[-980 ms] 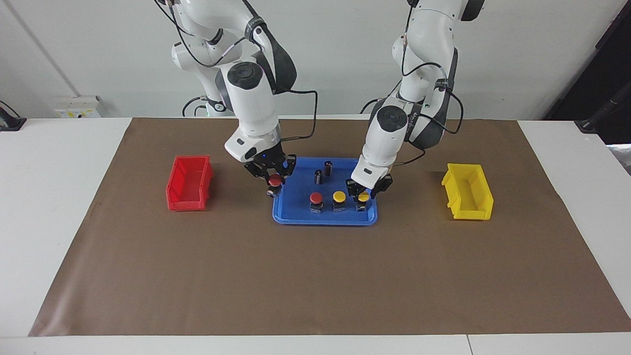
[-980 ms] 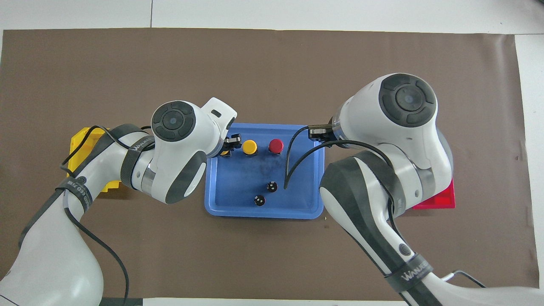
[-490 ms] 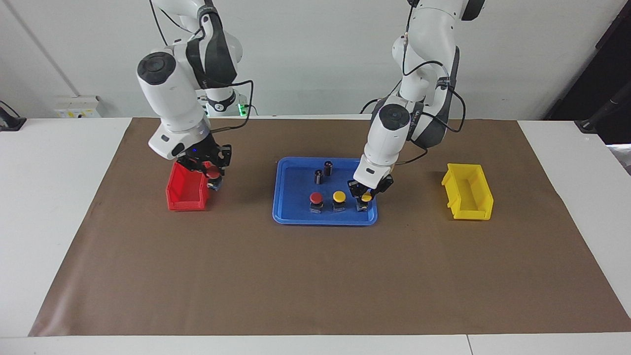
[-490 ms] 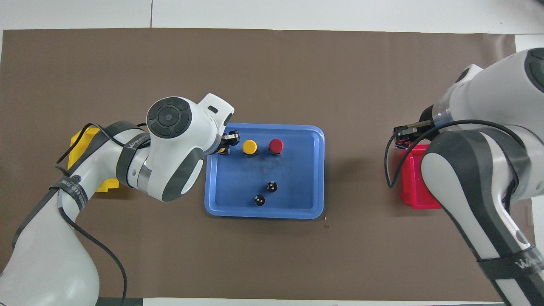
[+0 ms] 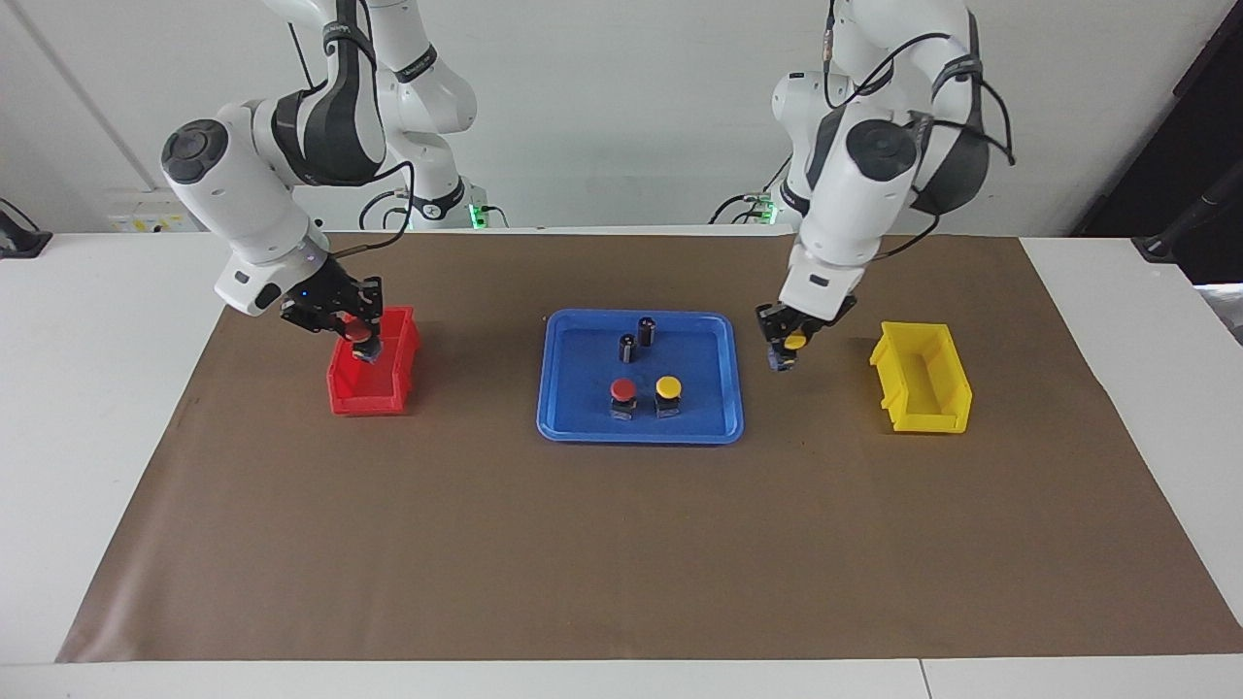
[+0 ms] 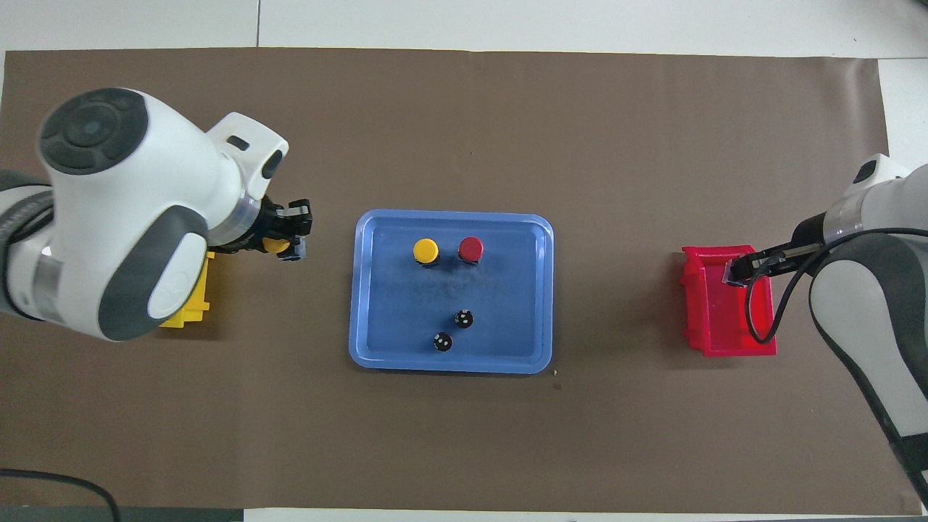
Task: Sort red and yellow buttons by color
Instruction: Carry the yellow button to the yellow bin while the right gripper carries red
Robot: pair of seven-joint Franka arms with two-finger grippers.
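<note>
We carry two buttons, jaws pinching each: right gripper (image 5: 361,342) holds a red button (image 5: 360,334) over the red bin (image 5: 342,386), left gripper (image 5: 789,348) a yellow button (image 5: 795,342) beside the tray (image 5: 573,427) (two buttons wait there).

**Colours on the table**

Blue tray (image 5: 558,427). Red bin (image 5: 345,398); yellow bin (image 5: 947,417). Brown mat (image 5: 621,553) on white table (image 5: 97,408). In the tray: red-capped button (image 5: 622,389), yellow-capped button (image 5: 668,386), two dark cylinders (image 5: 637,338). Held buttons: one red cap (image 5: 360,333), one yellow cap (image 5: 795,341). Arms white with dark grey joints.
</note>
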